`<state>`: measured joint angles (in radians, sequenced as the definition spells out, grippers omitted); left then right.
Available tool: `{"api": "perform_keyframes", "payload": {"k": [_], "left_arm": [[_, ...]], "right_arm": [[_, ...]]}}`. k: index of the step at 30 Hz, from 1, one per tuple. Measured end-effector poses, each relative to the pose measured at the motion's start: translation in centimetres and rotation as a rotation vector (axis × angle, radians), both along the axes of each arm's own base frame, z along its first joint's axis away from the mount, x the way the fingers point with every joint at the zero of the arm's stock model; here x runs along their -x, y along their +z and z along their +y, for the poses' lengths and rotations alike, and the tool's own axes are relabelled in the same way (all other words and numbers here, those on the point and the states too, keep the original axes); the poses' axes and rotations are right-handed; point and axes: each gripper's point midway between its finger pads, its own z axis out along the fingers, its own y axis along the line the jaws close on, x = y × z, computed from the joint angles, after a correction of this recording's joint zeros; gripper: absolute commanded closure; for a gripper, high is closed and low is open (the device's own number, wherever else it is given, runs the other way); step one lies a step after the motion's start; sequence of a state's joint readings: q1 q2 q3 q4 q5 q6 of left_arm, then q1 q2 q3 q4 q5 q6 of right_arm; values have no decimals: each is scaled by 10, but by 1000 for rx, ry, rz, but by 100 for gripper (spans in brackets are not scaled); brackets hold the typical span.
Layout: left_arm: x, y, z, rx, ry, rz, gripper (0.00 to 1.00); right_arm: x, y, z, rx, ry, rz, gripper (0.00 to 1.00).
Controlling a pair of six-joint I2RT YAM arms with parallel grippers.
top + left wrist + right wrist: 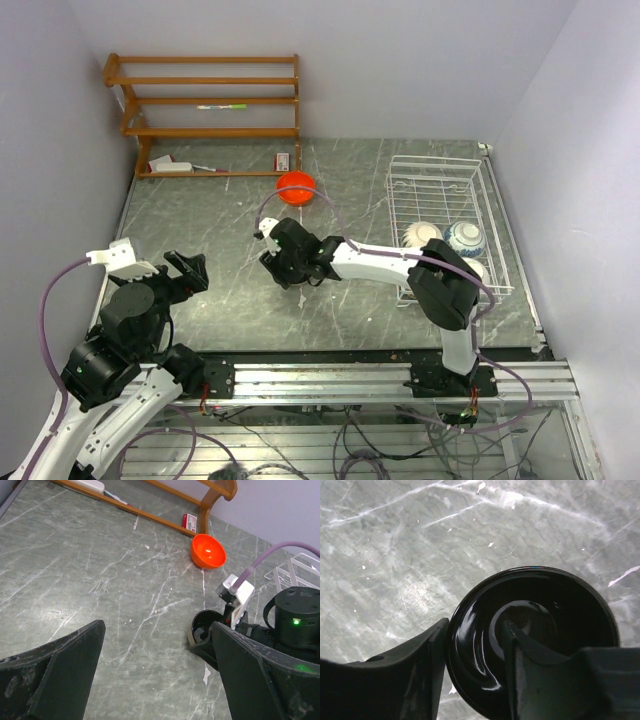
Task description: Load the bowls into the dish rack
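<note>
Roughly halfway: blue-and-white bowl [465, 238] plus seemingly two pale ones in dish rack [435, 160], orange bowl [296, 187] loose on counter [220, 210], right claw [475, 627] straddling black bowl [545, 595] rim, clamped or not cannot tell, left claw [157, 627] released, empty.

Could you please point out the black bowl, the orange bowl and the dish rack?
black bowl [560, 600], right wrist view, inner wall
orange bowl [208, 551], left wrist view, inside
dish rack [435, 158], top external view, far rim
</note>
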<state>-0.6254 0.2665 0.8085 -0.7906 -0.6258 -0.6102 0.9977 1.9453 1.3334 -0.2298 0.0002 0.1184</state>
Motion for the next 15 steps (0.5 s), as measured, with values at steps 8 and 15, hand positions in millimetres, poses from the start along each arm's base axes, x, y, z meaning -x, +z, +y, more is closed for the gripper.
{"api": "perform_keyframes", "payload": {"k": [8, 15], "left_arm": [[0, 0, 0, 0, 0, -1, 1], [1, 1, 1, 5, 0, -7, 1]], "right_arm": [[0, -11, 2, 34, -3, -15, 81], [-11, 6, 1, 20, -29, -67, 100]]}}
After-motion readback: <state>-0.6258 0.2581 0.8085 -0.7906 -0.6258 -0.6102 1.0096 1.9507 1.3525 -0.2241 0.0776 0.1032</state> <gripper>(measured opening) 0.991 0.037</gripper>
